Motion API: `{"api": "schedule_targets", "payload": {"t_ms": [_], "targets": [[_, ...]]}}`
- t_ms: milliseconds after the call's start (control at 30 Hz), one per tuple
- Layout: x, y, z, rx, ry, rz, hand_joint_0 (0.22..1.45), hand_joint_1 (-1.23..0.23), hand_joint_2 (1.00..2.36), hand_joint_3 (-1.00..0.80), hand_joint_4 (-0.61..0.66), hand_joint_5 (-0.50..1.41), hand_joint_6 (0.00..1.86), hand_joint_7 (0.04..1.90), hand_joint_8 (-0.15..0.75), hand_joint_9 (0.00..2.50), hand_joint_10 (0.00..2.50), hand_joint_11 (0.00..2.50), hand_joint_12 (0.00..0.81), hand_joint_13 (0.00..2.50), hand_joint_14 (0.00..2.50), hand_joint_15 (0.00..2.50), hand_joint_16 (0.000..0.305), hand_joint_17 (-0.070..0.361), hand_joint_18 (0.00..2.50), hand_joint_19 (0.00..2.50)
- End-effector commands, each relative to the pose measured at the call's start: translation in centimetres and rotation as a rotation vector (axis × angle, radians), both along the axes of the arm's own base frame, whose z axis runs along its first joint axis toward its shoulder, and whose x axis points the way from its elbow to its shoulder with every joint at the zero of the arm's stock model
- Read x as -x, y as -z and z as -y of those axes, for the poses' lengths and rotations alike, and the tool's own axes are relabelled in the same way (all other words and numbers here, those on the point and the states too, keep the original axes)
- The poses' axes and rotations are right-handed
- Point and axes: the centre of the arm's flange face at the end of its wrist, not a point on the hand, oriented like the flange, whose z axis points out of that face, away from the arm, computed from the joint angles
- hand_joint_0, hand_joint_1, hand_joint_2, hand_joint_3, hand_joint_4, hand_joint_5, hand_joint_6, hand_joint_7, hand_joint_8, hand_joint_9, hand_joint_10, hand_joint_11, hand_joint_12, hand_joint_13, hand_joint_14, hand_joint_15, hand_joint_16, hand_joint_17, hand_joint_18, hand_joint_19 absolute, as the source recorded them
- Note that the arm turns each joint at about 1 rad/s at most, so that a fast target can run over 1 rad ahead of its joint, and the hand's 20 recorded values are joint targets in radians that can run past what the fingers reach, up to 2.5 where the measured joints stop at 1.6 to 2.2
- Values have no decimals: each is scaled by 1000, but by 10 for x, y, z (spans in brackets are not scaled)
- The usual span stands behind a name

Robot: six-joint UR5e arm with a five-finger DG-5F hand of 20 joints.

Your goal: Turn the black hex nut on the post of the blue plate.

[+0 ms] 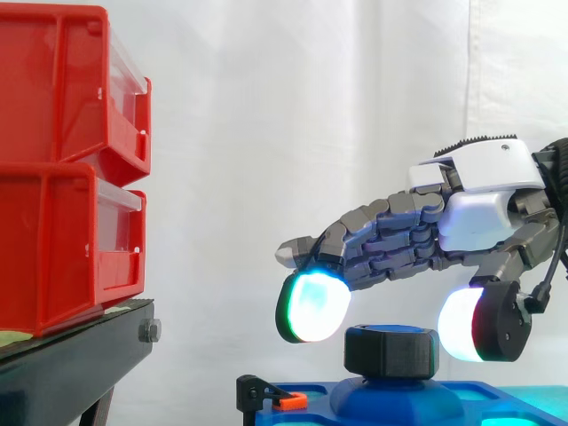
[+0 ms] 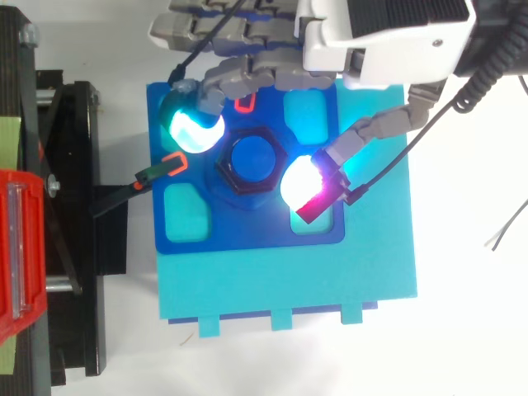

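Hand: held loosely spread above the nut, with the fingers gently curved and nothing gripped.
Nut: black and six-sided, seated on the blue post; it is found below the palm, between the finger pad and the thumb pad.
Finger pad: lit cyan-green and lowered on the side of the nut away from the wrist; a gap to the nut is seen in the side view.
Thumb pad: lit white with a red edge, set just beside the nut on the wrist side; contact cannot be told.
Plate: blue, spread under the hand and laid on a cyan base.
Clamp: black with an orange tip, fixed at the plate's edge just beyond the fingertips.
Bins: red, stacked on a black stand, well beyond the fingertips.
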Motion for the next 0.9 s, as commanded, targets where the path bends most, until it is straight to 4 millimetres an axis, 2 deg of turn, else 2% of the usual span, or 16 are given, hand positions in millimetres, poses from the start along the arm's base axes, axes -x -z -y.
{"api": "schedule_targets", "payload": {"t_ms": [0,667,867], "targets": [[0,0,0,0,-5,0,427,-897,1000,-500,138,-281,503,788,127,0,0,0,297,0,0,0,45,102,0,0],[0,1,-1,-1,-17,0,517,-957,1000,-500,131,-278,503,826,105,0,0,0,273,0,0,0,40,89,0,0],[0,-1,-1,-1,-21,2,592,-924,1000,-500,151,-272,503,907,98,0,0,0,261,0,0,0,37,84,0,0]]}}
